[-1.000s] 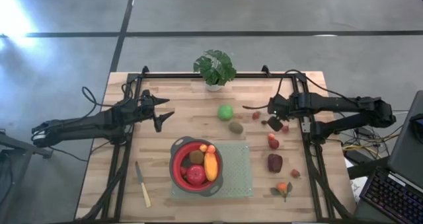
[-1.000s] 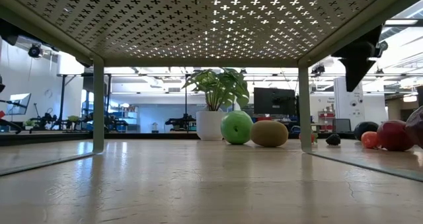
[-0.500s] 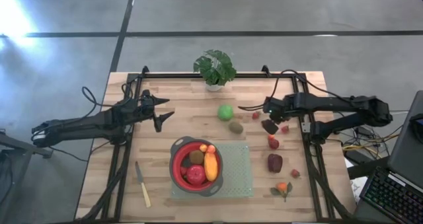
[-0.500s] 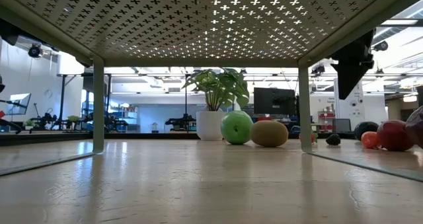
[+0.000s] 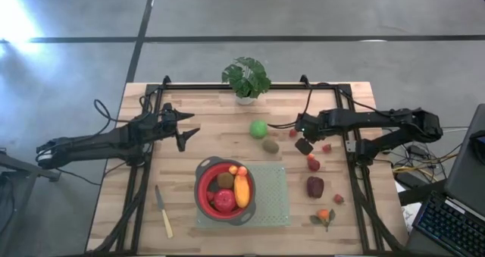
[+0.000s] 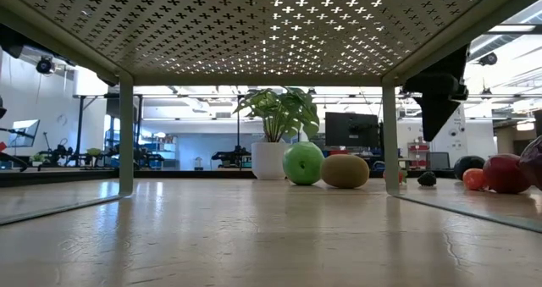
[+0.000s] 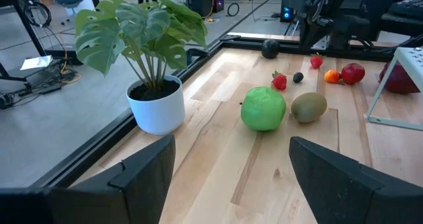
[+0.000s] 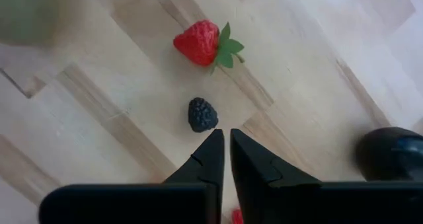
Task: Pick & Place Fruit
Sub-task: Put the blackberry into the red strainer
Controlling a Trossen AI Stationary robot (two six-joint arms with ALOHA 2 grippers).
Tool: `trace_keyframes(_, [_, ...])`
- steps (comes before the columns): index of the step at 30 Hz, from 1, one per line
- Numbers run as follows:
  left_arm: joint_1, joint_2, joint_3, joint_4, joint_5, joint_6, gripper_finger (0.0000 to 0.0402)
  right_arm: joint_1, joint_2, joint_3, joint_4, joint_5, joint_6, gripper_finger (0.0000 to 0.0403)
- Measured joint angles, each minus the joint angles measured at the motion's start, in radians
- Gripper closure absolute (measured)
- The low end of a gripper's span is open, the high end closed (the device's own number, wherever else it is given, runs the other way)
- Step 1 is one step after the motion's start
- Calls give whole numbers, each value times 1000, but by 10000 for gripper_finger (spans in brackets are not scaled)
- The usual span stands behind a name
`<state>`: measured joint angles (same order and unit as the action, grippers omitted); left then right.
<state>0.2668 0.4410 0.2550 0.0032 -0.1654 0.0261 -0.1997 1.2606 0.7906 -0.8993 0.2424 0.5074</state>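
Note:
Loose fruit lies on the table's right half: a green ball (image 5: 259,128), a brown kiwi (image 5: 270,145), a strawberry (image 8: 198,42), a tiny blackberry (image 8: 202,115), a dark-red lump (image 5: 315,186) and small red and orange pieces. A red bowl (image 5: 203,200) holds a red apple, an orange elongated piece and a kiwi. My right gripper (image 5: 305,145) hovers shut above the table, its tips (image 8: 226,145) just short of the blackberry and touching nothing. My left gripper (image 5: 186,136) waits open at the left, facing the green ball (image 7: 263,108).
A potted plant (image 5: 246,76) stands at the far edge. A pale-handled knife (image 5: 164,211) lies near the bowl's left. The bowl sits on a green rack (image 5: 274,200). A dark ball (image 8: 390,154) lies close beside the right gripper. Black frame rails run along the table sides.
My right gripper has moved toward the table's left, away from the right rail and toward the strawberry and kiwi, and has dropped a little lower. The fruit has stayed where it was.

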Motion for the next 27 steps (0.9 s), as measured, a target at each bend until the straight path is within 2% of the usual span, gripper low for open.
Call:
trace_keyframes(14, [0, 0, 0, 0, 0, 0, 101, -47, 43, 0, 18, 14, 11, 252])
trace_keyframes(20, [0, 0, 0, 0, 0, 0, 101, -63, 81, 0, 18, 11, 23, 221])
trace_keyframes(27, [0, 0, 0, 0, 0, 0, 101, -63, 127, 0, 18, 8, 12, 203])
